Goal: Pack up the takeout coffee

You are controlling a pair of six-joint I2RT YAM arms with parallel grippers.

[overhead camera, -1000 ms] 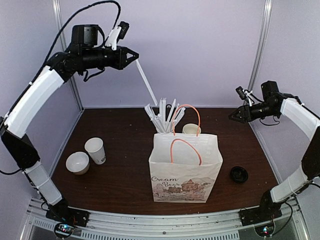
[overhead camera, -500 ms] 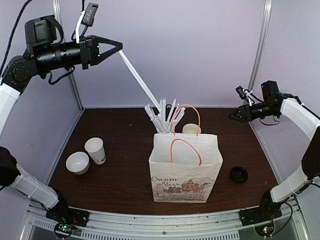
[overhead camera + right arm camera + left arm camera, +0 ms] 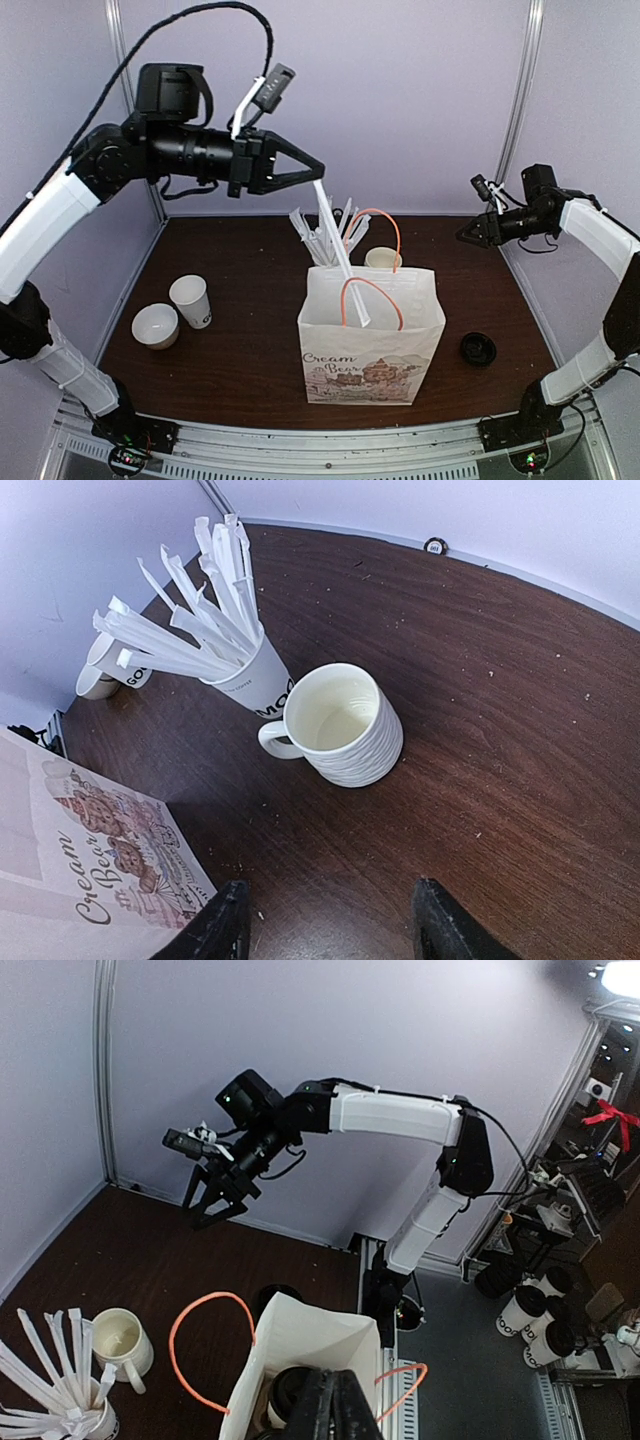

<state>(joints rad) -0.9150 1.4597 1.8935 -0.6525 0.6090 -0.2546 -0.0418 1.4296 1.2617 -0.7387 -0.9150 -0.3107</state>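
Standing left of the bag [image 3: 370,360] and well apart from it, a white paper cup [image 3: 190,300] with no lid on it is seen just beside a low white bowl [image 3: 155,325]. A loose black lid [image 3: 478,348] lies to the bag's right, so cup and lid are parted by the bag. Inside the bag a dark round shape [image 3: 285,1395] is made out from the left wrist view. It is judged to be a lidded cup already packed, though this cannot be confirmed. Above the bag's mouth the left gripper [image 3: 318,181] is pinched tight on the top of a long wrapped stick [image 3: 342,255]. Its long axis slants down from the fingers toward the bag's front, and its lower end is inside the mouth. The coming move is judged to turn on that: the stick is aimed into the bag, so a release should be enough. The right gripper [image 3: 466,235] stands partly open and empty, behind and right of the bag. It is the nearer one to the lid, while the unlidded cup is nearer the left arm.
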